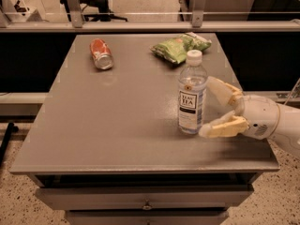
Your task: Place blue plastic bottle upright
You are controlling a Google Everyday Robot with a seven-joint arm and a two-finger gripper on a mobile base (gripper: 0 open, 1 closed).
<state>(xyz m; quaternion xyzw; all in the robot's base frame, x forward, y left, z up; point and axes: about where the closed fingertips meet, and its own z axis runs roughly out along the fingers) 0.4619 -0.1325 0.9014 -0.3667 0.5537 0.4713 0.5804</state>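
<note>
The blue plastic bottle [191, 95] stands upright on the grey table [117, 121], right of the middle. It is clear, with a white cap and a pale label bearing a dark "TEA" panel. My gripper [207, 106] is just to the right of the bottle, coming in from the right edge. Its two tan fingers are spread wide, one behind [220, 89] and one in front [224, 126]. The front fingertip lies close to the bottle's base. The gripper holds nothing.
A red-orange drink can [101, 54] lies on its side at the far left of the table. A green snack bag [180, 47] lies at the far right. A drawer front [145, 198] sits under the table's front edge. A metal rail [140, 26] runs behind.
</note>
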